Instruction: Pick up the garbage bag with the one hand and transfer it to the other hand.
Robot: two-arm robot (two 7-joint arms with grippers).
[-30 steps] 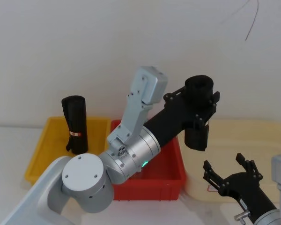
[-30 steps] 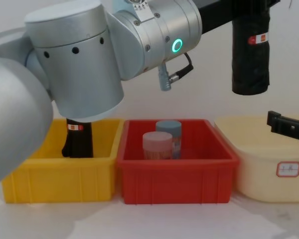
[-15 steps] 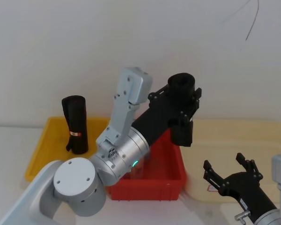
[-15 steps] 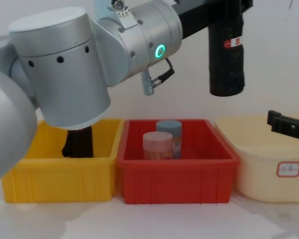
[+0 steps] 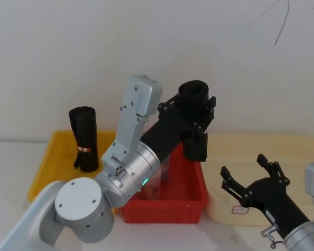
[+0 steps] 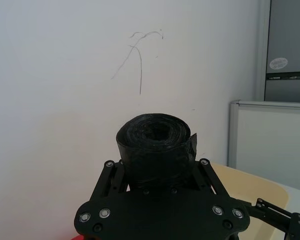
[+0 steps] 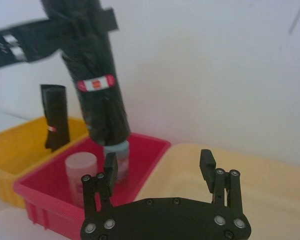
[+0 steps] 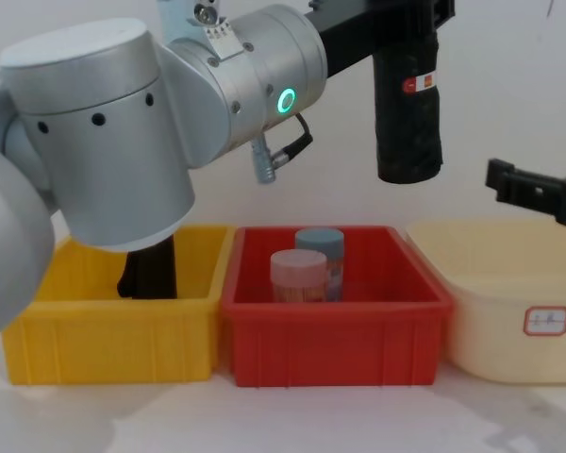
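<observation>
The garbage bag (image 5: 195, 137) is a tall black roll with a white-and-red label band. It hangs upright above the right side of the red bin (image 5: 194, 197). My left gripper (image 5: 192, 110), on the green-ringed arm, is shut on the garbage bag's (image 8: 408, 113) upper part; the wrist view shows the roll's (image 6: 155, 148) top end between the fingers. My right gripper (image 5: 245, 168) stands open over the cream tub (image 5: 282, 149), to the right of the bag and apart from it. From the right wrist, the bag (image 7: 98, 100) stands beyond the open gripper (image 7: 158, 161).
A second black roll (image 5: 83, 139) stands in the yellow bin (image 8: 104, 342) on the left. Two jars, one pinkish (image 8: 297, 276) and one blue-grey (image 8: 323, 253), sit in the red bin (image 8: 335, 335). The cream tub (image 8: 509, 326) is on the right, and a white wall is behind.
My left arm has carried the bag leftward, from over the tub's edge to over the red bin. My right gripper has risen and moved toward the bag, still open.
</observation>
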